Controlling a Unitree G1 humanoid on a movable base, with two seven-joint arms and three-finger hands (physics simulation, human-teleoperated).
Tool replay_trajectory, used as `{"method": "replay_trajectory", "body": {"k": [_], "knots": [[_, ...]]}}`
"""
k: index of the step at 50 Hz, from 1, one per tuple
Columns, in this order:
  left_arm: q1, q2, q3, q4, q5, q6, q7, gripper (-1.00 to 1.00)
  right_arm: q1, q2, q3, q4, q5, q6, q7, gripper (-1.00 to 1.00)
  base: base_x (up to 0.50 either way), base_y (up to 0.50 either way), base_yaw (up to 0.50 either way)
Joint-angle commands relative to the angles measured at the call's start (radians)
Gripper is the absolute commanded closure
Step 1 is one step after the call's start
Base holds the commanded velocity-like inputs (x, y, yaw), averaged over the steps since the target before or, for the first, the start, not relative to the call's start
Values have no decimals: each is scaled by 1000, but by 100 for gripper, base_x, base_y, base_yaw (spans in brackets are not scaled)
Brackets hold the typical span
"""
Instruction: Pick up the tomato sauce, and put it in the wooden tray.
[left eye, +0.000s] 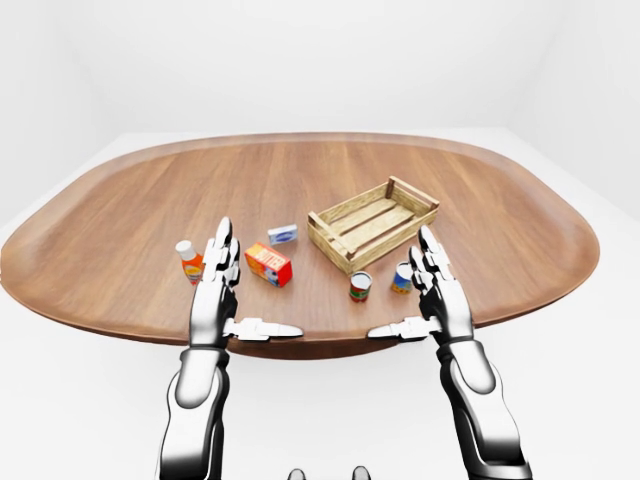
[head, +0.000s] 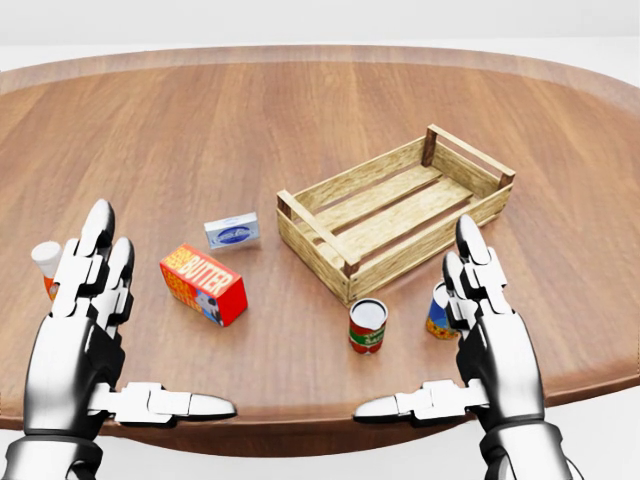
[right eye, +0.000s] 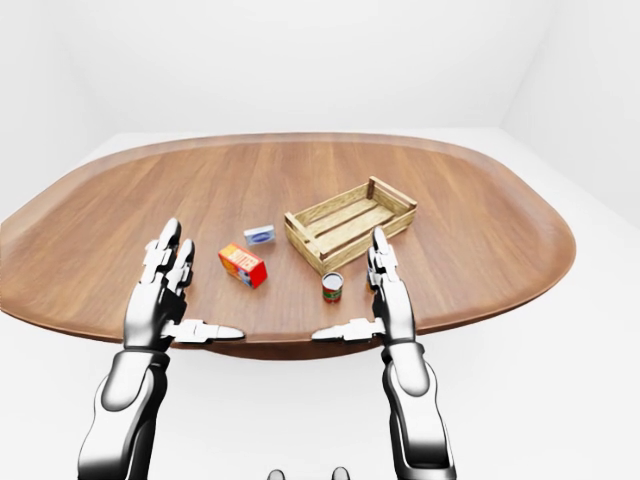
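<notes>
Head view: small red-and-green tomato sauce can (head: 367, 326) stands upright beside the slatted wooden tray (head: 330, 240); likely rigid, smooth, light, best gripped round its sides. Both hands' fingers (head: 470, 262) spread wide, empty.

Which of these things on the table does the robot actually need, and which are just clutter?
Needed:
small red tomato sauce can
slatted wooden tray
right hand, open, nearest the can

Clutter:
red butter box
small blue-and-white packet
orange bottle with white cap
blue can, partly hidden by the right hand
</notes>
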Motion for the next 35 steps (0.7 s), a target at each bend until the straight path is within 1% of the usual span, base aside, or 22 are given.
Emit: {"method": "replay_trajectory", "body": {"k": [1,35], "knots": [[0,0,2,-9,1,0,-4,-100,2,1,6,0,-6,0,7,-100,50,0,0],[4,-2,-3,-6,5,0,-3,-100,5,3,12,26,-12,0,8,-100,50,0,0]]}}
